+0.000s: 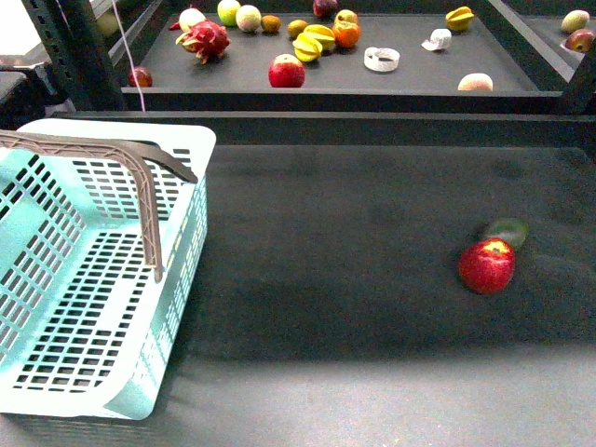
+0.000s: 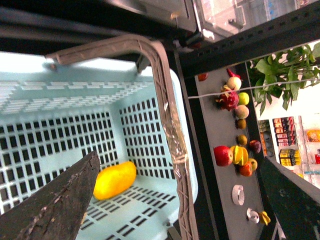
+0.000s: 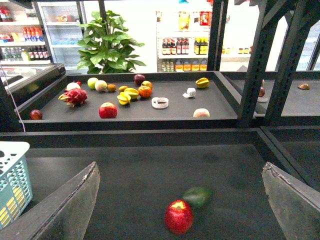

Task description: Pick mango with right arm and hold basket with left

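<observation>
Basket [image 1: 102, 279] sits at 8 o'clock on the dark table [image 1: 354, 279] in front view, grey-brown handle [image 1: 140, 177] arched over it. Left wrist view: mango [image 2: 114, 180] lies on basket floor by a slotted wall; left gripper [image 2: 175, 220] jaws spread wide, holding nothing. Right gripper [image 3: 180, 220] likewise wide open, empty, over table. Red apple [image 1: 486, 264] at 4 o'clock, touching dark green fruit [image 1: 508, 230] just behind. Far shelf [image 1: 419, 79] at 12 w/ assorted fruit.
</observation>
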Available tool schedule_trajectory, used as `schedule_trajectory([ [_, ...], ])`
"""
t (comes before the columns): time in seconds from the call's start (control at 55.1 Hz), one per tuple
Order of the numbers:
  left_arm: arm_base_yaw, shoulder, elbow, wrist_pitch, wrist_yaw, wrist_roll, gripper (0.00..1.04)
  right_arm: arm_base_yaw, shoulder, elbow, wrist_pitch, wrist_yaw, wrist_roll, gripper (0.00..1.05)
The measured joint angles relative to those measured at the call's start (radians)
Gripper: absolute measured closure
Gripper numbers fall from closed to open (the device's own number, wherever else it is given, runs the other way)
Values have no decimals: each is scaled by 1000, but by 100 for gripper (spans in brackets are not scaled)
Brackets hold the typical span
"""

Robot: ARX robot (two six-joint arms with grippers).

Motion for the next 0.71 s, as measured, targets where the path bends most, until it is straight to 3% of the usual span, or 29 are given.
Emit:
schedule_trajectory([
  [0.218, 201, -344, -206, -86, 145, 240, 8, 0, 0, 0, 0, 0, 0, 8],
  [0.509, 234, -421, -233, -91, 174, 328, 8, 0, 0, 0, 0, 0, 0, 8],
  [0.563, 288, -391, -289, 103, 410, 472, 18, 0, 0, 0, 0, 0, 0, 8],
  [0.581, 292, -389, -301, 141, 429, 506, 20, 0, 0, 0, 0, 0, 0, 8],
  [0.654, 288, -420, -362, 331, 702, 819, 36, 0, 0, 0, 0, 0, 0, 8],
  [0.708, 256, -490, -364, 318, 731, 1016, 48, 0, 0, 0, 0, 0, 0, 8],
])
